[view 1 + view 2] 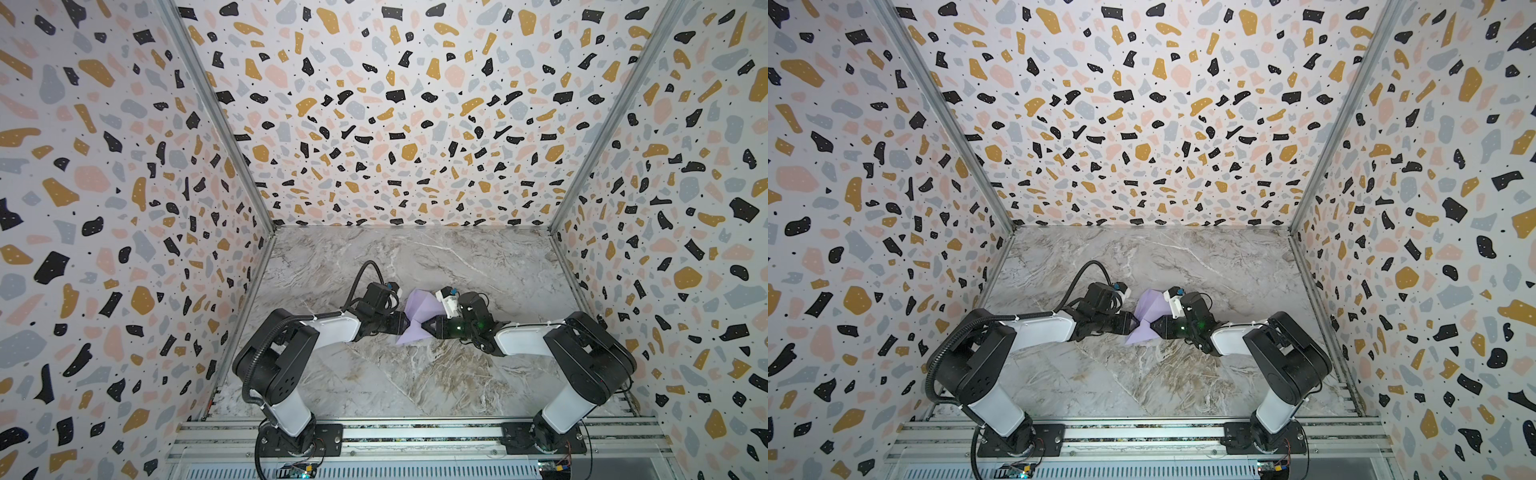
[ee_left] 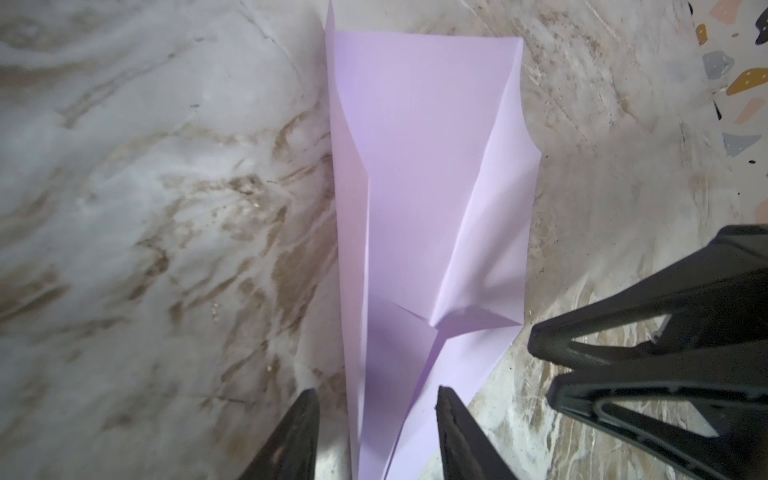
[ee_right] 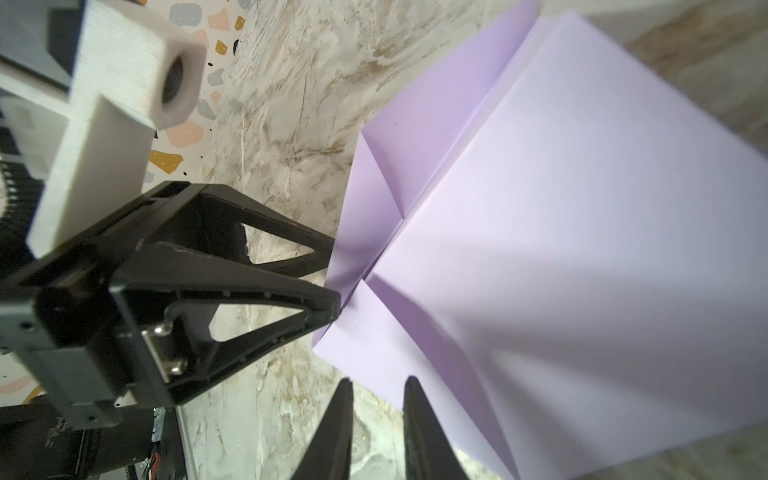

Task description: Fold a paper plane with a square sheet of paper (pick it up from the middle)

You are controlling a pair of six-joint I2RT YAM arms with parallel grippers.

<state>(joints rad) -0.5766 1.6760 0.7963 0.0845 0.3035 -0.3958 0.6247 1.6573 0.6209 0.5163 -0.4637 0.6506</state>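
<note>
my left gripper [image 2: 376, 391] has its jaws part way apart. the square sheet of paper [image 2: 415, 166] runs loose between them and is not pinched. the right gripper [image 3: 379, 380] shows only a narrow gap between its jaws. its tips sit right at the sheet's edge, and i cannot tell whether they touch it. in both top views the sheet [image 1: 419, 305] [image 1: 1152, 307] lies near the middle of the marble table [image 1: 415, 386], between the two gripper heads, which face each other almost tip to tip. it is pale lilac and creased, with flaps folded in and one part raised off the table.
</note>
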